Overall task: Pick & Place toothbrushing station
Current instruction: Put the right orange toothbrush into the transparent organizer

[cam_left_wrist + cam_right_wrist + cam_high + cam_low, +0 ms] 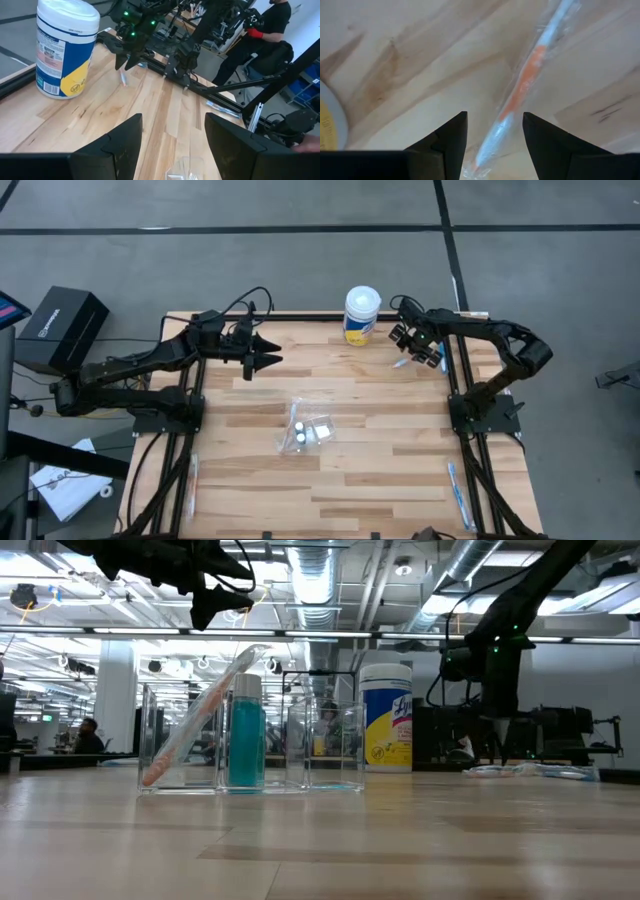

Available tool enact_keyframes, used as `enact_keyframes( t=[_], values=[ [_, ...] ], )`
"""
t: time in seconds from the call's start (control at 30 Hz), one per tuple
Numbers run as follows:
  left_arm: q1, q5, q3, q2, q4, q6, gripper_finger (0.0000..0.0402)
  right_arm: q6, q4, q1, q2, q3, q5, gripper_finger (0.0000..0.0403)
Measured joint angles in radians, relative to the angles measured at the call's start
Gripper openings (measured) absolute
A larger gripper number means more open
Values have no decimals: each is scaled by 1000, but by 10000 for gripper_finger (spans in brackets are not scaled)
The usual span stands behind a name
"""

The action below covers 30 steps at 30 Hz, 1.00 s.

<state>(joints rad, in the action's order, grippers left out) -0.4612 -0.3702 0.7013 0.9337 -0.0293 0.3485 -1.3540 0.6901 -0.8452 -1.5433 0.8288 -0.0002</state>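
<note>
A wrapped orange-and-white toothbrush [525, 85] lies flat on the table at the far right; it also shows in the high view [400, 364]. My right gripper [495, 135] is open and points down, with one finger on each side of the toothbrush, close above it [407, 350]. A clear organizer [308, 430] stands mid-table. In the low view it holds a leaning wrapped toothbrush [190, 735] and a teal tube [245, 740]. My left gripper [272, 356] is open and empty, raised over the far left of the table.
A wipes canister [361, 315] stands at the far edge, left of my right gripper. Another wrapped toothbrush [458, 495] lies near the front right edge. A person [270, 30] sits beyond the table. Bare wood lies between the organizer and the canister.
</note>
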Motion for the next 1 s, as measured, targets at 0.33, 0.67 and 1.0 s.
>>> enact_keyframes(
  t=[0.33, 0.67, 1.0],
  values=[
    [0, -36, 0, 0, 0, 6, 210, 15, 32, 0, 0, 0, 2, 181],
    [0, -47, 0, 0, -1, 8, 210, -69, -100, 44, 9, -127, -12, 168],
    [0, -47, 0, 0, -1, 30, 210, -16, -104, 31, 23, -139, -14, 87]
  ],
)
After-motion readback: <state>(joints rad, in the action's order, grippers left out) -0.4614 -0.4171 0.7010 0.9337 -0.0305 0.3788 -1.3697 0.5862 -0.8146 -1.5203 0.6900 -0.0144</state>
